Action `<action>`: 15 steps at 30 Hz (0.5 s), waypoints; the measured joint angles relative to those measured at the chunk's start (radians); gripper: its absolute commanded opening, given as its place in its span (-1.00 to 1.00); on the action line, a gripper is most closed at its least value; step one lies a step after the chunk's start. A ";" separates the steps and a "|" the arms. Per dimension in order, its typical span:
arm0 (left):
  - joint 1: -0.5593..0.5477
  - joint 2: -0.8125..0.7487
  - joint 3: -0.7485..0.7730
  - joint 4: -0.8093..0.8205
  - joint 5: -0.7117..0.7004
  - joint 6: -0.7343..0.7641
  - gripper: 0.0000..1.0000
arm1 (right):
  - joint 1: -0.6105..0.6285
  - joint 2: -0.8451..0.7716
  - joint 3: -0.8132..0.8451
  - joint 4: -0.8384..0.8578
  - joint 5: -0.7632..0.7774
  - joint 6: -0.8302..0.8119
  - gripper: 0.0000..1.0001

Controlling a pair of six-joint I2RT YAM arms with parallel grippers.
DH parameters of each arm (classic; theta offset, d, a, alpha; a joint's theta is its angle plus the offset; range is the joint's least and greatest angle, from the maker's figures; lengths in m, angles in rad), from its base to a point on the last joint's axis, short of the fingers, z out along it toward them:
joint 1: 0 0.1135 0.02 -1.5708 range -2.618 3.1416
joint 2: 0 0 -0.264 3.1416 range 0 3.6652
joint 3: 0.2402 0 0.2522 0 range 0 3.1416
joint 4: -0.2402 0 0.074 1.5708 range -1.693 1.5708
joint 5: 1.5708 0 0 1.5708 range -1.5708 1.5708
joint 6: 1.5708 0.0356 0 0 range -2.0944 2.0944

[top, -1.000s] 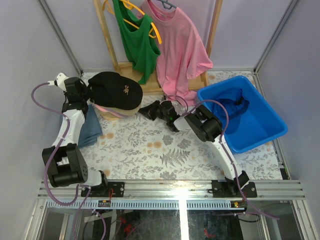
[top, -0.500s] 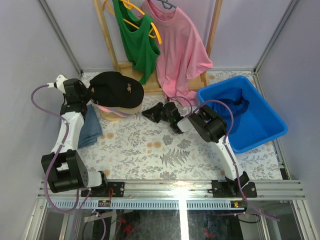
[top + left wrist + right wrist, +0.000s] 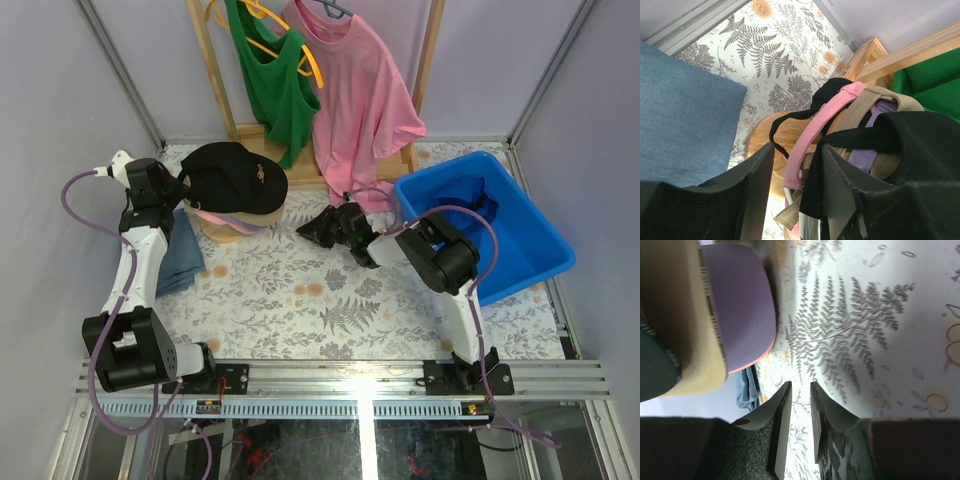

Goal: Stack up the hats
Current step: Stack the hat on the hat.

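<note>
Hats (image 3: 235,180) sit stacked at the table's (image 3: 300,300) ten o'clock, black cap (image 3: 240,172) topmost. Left gripper (image 3: 796,152) at their nine o'clock is spread; right gripper (image 3: 800,387), three o'clock, slightly parted, empty.

Black cap (image 3: 235,178) atop pale caps (image 3: 222,217)
</note>
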 measured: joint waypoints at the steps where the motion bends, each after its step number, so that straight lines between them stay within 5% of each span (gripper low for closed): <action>1: 0.000 0.000 0.000 0.000 0.000 -0.001 -0.17 | 0.000 -0.026 -0.008 -0.019 0.005 -0.022 -0.41; 9: 0.000 0.000 -0.003 0.004 0.004 -0.008 -0.17 | 0.010 -0.277 0.048 -0.187 0.045 -0.244 -0.25; 15: 0.000 0.000 -0.005 0.008 0.008 -0.010 -0.18 | 0.061 -0.342 0.309 -0.285 0.048 -0.414 -0.12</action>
